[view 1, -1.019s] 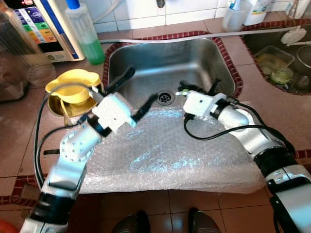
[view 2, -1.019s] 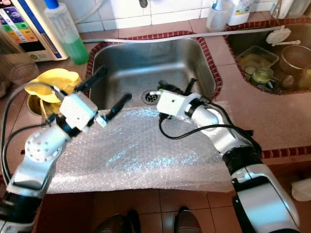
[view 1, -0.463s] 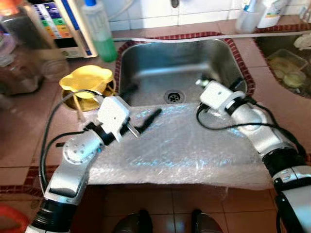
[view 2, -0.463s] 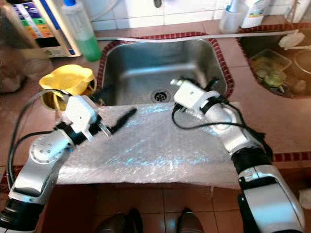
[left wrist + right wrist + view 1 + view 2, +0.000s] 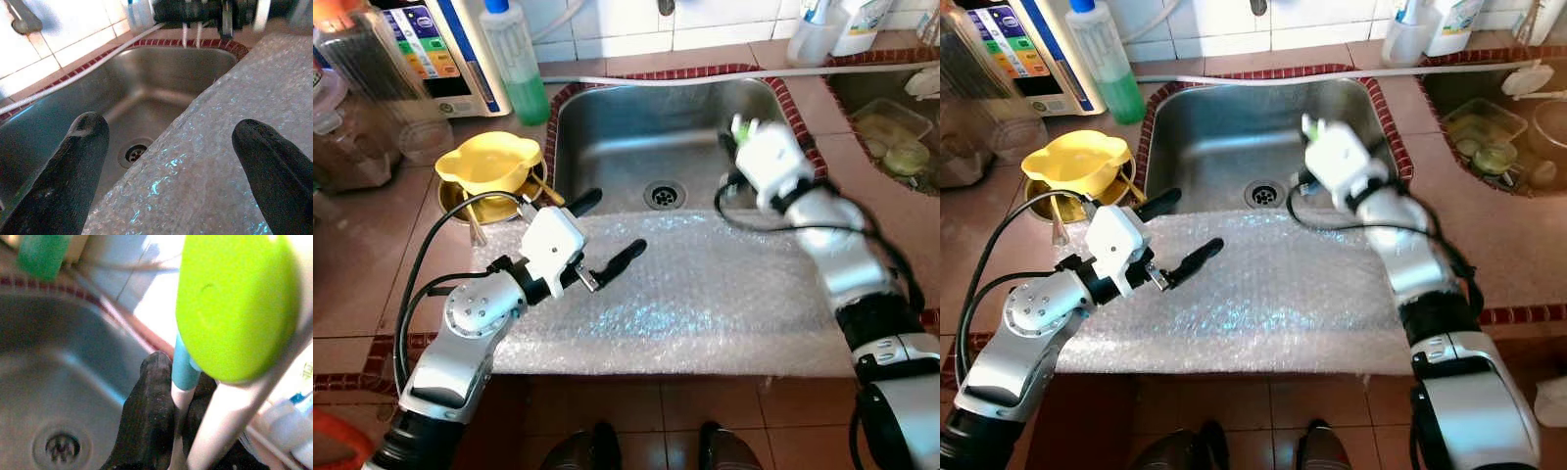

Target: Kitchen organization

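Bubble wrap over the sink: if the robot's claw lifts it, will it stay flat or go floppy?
Probably floppy, though the bubble wrap now lies flat over the sink edge. Likely very light, being thin and see-through. The open left claw hovering above might slip on its shiny plastic.

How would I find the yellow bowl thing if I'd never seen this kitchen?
Start at the steel sink in the tiled counter. Just to its left, beside the rim, sits the yellow bowl, nested on a metal dish. Its wavy, flower-like edge and bright yellow set it apart from the green soap bottle behind it.
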